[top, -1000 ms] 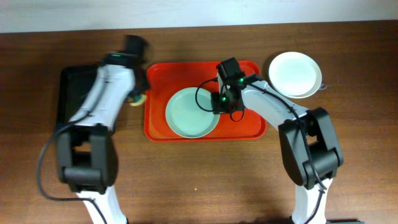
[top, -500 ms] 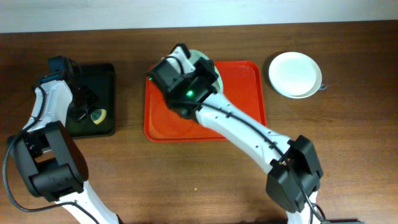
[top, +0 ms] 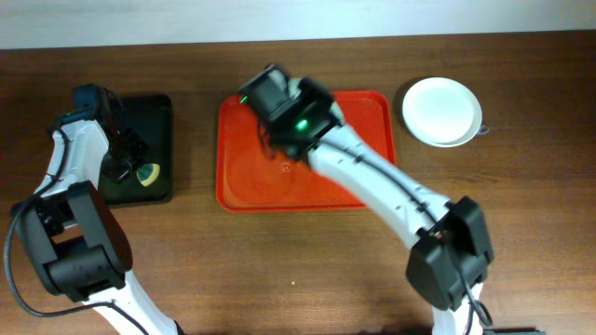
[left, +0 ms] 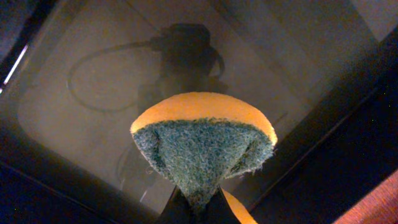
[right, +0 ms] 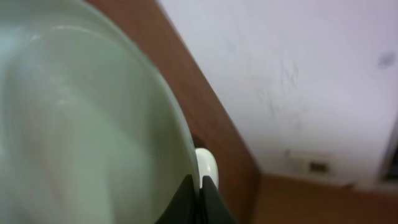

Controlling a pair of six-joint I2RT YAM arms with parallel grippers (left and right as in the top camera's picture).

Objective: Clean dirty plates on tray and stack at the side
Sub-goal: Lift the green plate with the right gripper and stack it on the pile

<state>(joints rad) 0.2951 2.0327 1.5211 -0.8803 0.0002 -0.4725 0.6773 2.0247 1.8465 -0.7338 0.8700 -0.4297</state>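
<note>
- The mint-green plate (right: 81, 124) is being held up off the tray (top: 363, 167), probably for carrying across to the side. In the overhead view, at upper centre, the arm is hiding most of it.
- The right jaws are pinching the plate's rim, nearly closed, at the bottom of the wrist view.
- A single white plate is sitting at upper right on the bench (top: 279, 270).
- The left jaws are clamping the sponge (left: 202, 143) over the black tray (top: 154, 112) at far left, likely parking it clear of the carry.
</note>
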